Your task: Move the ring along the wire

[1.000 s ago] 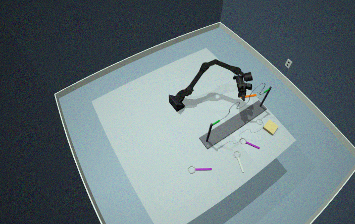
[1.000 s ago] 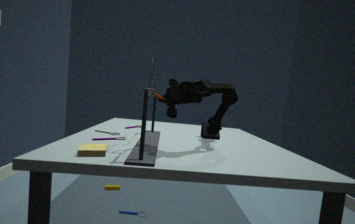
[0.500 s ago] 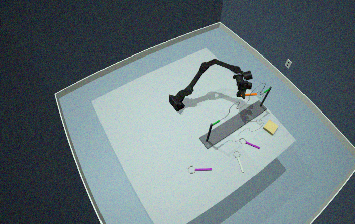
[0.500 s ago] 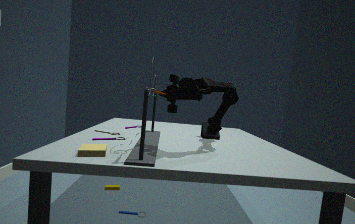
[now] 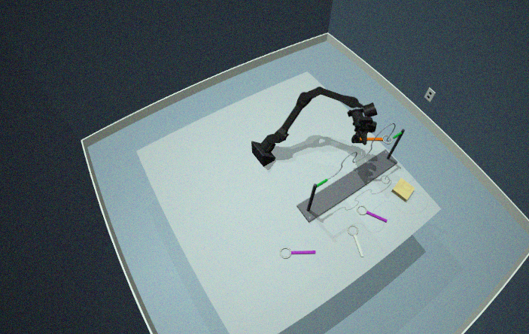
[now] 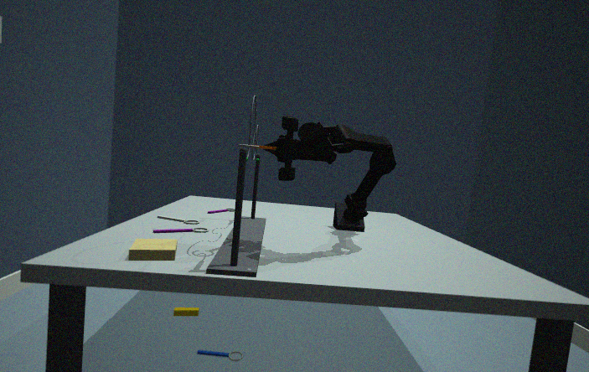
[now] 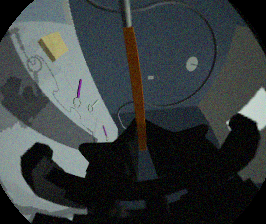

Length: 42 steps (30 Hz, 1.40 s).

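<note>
Black robot gripper [image 5: 360,141] [image 6: 272,148] [image 7: 137,120] clamped on an orange rod-shaped handle [image 5: 373,139] [image 6: 266,147] [image 7: 135,80]; its round metal ring [image 5: 384,142] [image 6: 244,145] extends beyond the fingertips.

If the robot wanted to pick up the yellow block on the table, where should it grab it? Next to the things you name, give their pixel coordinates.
I'd grab the yellow block [image 5: 403,189] [image 6: 152,250] [image 7: 53,46] by two opposite upright sides, coming straight down from above. It lies flat, so its bottom is hidden, but its straight sides look easy to squeeze, if the jaws open wide enough.
</note>
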{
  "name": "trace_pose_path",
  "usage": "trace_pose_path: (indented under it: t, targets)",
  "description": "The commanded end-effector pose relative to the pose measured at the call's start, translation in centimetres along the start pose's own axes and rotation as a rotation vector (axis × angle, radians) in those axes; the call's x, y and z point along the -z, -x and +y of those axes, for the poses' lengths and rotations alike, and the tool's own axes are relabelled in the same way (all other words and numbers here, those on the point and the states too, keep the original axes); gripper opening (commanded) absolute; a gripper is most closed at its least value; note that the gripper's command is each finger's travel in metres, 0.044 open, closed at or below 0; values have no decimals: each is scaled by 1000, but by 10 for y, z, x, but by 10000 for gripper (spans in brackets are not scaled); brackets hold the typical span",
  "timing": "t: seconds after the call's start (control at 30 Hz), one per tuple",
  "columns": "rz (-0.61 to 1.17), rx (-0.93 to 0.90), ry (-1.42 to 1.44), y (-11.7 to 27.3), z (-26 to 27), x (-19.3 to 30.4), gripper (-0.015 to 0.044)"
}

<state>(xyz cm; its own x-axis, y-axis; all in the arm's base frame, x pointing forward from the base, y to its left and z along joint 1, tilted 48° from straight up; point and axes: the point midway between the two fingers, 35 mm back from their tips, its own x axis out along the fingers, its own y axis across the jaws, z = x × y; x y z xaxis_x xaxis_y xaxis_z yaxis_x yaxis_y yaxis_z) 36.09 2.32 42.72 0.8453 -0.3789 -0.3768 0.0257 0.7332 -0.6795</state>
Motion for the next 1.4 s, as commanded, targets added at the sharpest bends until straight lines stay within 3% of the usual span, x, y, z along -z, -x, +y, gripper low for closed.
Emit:
trace_pose_path:
  t: [0.0, 1.37]
  targets:
    - [-2, 30, 26, 2, -11, 0, -150]
    - [-76, 147, 304, -1, -69, -14, -150]
